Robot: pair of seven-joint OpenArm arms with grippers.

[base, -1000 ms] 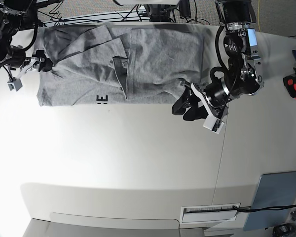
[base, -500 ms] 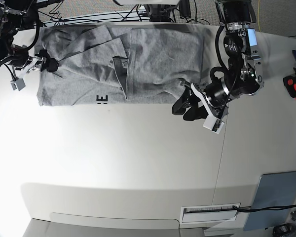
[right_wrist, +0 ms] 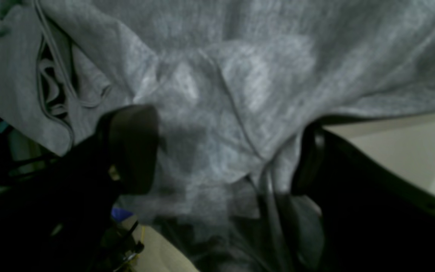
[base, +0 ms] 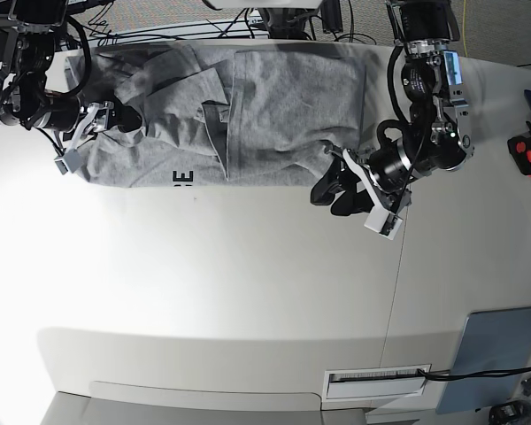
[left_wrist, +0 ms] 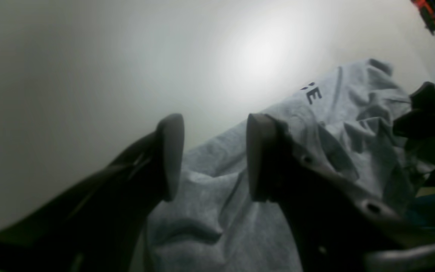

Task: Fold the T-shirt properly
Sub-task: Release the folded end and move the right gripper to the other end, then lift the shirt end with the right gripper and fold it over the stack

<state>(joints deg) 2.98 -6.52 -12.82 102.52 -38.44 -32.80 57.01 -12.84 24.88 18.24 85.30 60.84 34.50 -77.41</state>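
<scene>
White table (base: 248, 292), glare at left; grey-blue panel (base: 496, 354) bottom right; carpet (base: 504, 27) behind.

1. The left arm (base: 422, 106) is built of black, rounded segments with silver metal bands at the joints and a black cable looping beside it.
2. A small pale-blue lit panel sits on its upper segment.
3. A white bracket with a small camera is fixed by the left gripper (base: 334, 189).
4. The left gripper's fingers (left_wrist: 172, 155) are dark, flat and round-tipped; one carries small screw holes along its side.
5. The right arm (base: 26, 84) is black, with dark cables and a white bracket.
6. The right gripper (right_wrist: 221, 151) has matte black fingers (right_wrist: 132, 147) with broad, rounded pads.
</scene>
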